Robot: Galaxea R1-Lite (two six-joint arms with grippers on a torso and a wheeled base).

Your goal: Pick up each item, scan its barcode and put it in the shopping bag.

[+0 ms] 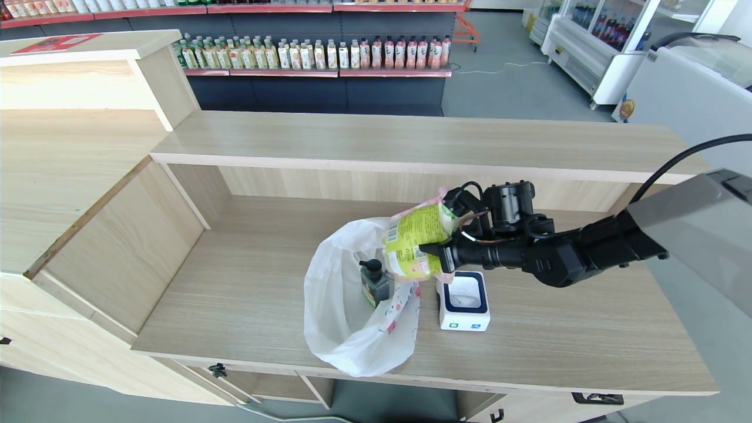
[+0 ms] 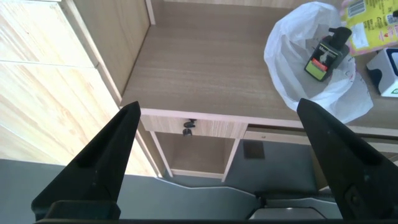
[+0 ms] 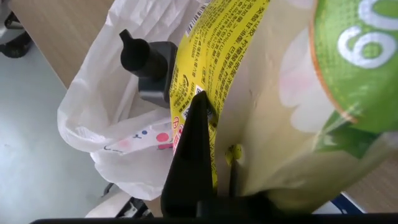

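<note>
Wooden checkout counter [image 1: 247, 294] carries a white shopping bag [image 1: 335, 317], mouth gaping upward. Over the bag's rim, the right gripper [image 1: 433, 249] pinches a yellow-green pouch [image 1: 414, 241] just beside the scanner [image 1: 464, 299]. A dark pump bottle [image 1: 375, 282] sits inside the bag. The pouch looks light, soft and crinkly, likely to sag, and a hold near its sealed edge seems safest. A raised back wall hems the rear, with open board to the bag's left. The left gripper [image 2: 217, 107] hangs spread off the counter's front edge.

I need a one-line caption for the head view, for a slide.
Right gripper holds a yellow-green pouch over the open white bag's edge, beside the scanner on the wooden counter.
</note>
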